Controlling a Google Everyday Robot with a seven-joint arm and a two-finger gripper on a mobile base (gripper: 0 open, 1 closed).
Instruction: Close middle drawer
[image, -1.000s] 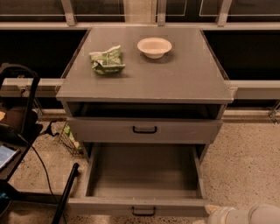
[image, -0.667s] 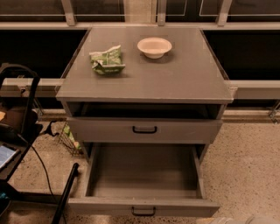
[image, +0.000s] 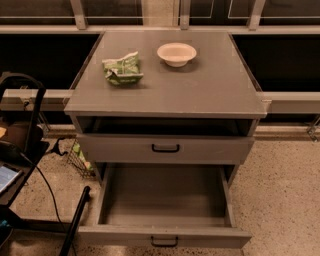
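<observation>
The grey cabinet (image: 165, 95) stands in the middle of the camera view. The middle drawer (image: 165, 200) is pulled far out toward me, its plain grey inside empty and its front with a small black bar handle (image: 165, 242) at the bottom edge of the view. Above it, the uppermost drawer (image: 165, 148) with its own black handle stands a little out, with a dark gap under the cabinet top. The lowest drawer is hidden beneath the open one. The gripper is not in view.
A green crumpled bag (image: 122, 68) and a white bowl (image: 176, 53) sit on the cabinet top. Black stands and cables (image: 30, 165) crowd the left. A wire basket (image: 80, 160) sits beside the cabinet. Speckled floor (image: 280, 190) lies to the right.
A pale part of the arm at the lower right corner one second ago has left the view. The drawers have not moved.
</observation>
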